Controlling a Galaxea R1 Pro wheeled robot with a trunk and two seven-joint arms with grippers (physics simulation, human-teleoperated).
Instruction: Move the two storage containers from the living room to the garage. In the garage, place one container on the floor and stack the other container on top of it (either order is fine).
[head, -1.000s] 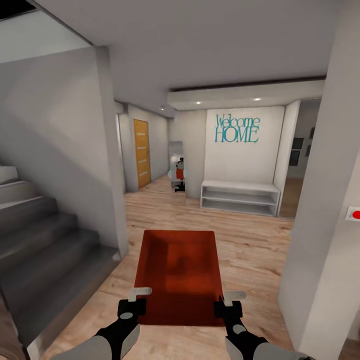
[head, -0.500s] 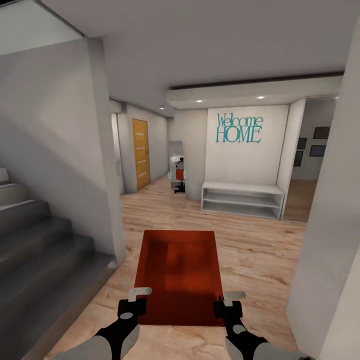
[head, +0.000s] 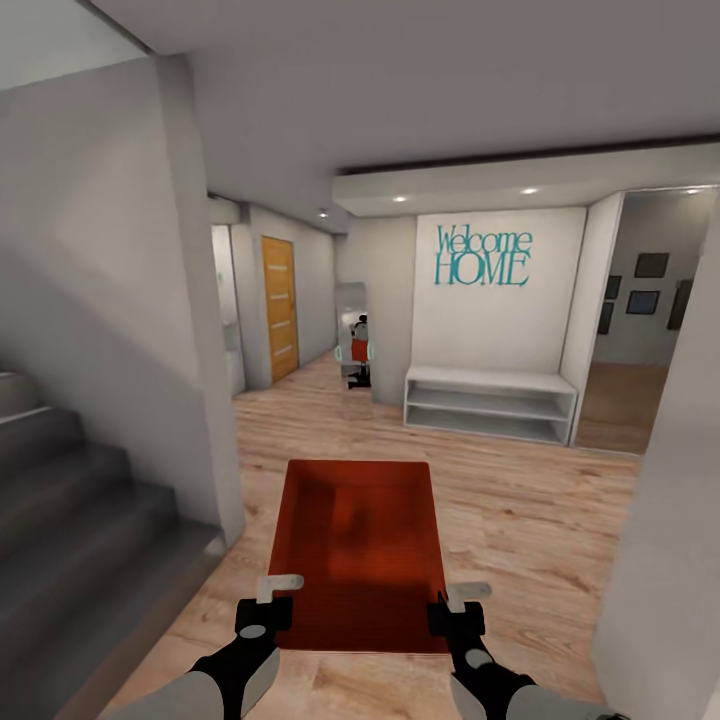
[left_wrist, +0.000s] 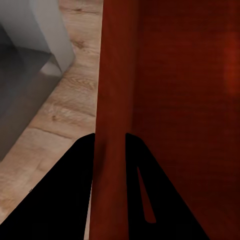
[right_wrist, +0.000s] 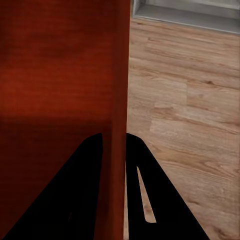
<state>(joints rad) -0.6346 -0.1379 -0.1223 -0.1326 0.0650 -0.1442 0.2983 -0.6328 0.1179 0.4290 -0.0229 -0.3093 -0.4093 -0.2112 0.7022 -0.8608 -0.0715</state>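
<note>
Storage container (head: 358, 550): red-orange open-top box, carried level above the wood plank floor (head: 520, 520) in front of the robot, between both arms. Whether a second container is nested inside cannot be told; the head view shows a darker inner rectangle, indistinct.

Left gripper (head: 268, 608): clamped on the container's left wall near its near corner; in the left wrist view the two dark fingers (left_wrist: 75, 200) straddle the thin red wall (left_wrist: 112, 100), one outside, one inside.

Right gripper (head: 456, 612): clamped likewise on the right wall; the right wrist view shows the wall (right_wrist: 120, 75) running between its fingers (right_wrist: 85, 200).

Cut off or unclear: both forearms run out of the head view's lower edge. The staircase (head: 70, 520) is cropped at the left edge. A small figure in the mirror (head: 356, 345) down the hall is too small to make out.

Surroundings: white wall pillar (head: 190, 330) beside the stairs, orange door (head: 280, 308), white low shelf (head: 490, 402) under teal "Welcome HOME" lettering (head: 482, 256), framed pictures (head: 645, 285) in the room at right.

Change since a second ago: the whole view has shifted; the stairs show less, the pillar sits farther left, the right-hand room opens wider, and a red wall button has left the view. Container and grippers hold the same place in the picture.
</note>
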